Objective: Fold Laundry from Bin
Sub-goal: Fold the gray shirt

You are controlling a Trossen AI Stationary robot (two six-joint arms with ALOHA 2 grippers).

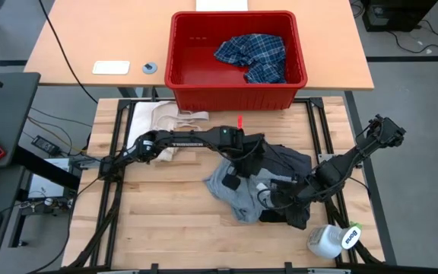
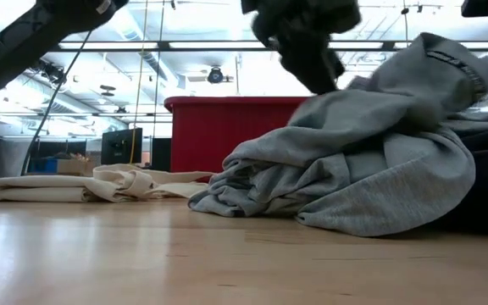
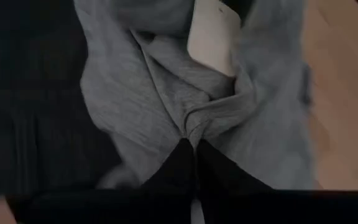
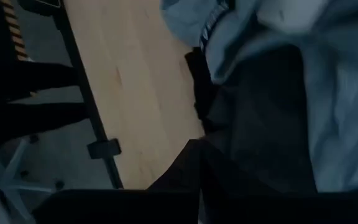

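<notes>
Left wrist view shows the nearest thing first: the left gripper (image 3: 193,155) has its fingers pinched together on a bunched ridge of the light grey garment (image 3: 160,93), a pale label just beyond the pinch. In the right wrist view the right gripper (image 4: 197,158) is likewise closed, its fingers above the black garment (image 4: 260,124) at the edge of the heap, with bare wooden table (image 4: 129,93) beside it.

From above, both grippers meet over the pile in the middle of the table; the grey piece lies half over the black one. To do this step well, I would judge the grips should each hold one layer only, then lift slowly and draw apart so the grey garment peels clear instead of dragging its neighbour along. A spray bottle (image 1: 333,240) lies near the right arm and should be kept out of the cloth's sweep.

Farther off, a cream cloth (image 1: 162,122) rests flat toward the back left, and beyond it the red bin (image 1: 238,87) still holds the plaid shirt (image 1: 253,57)
</notes>
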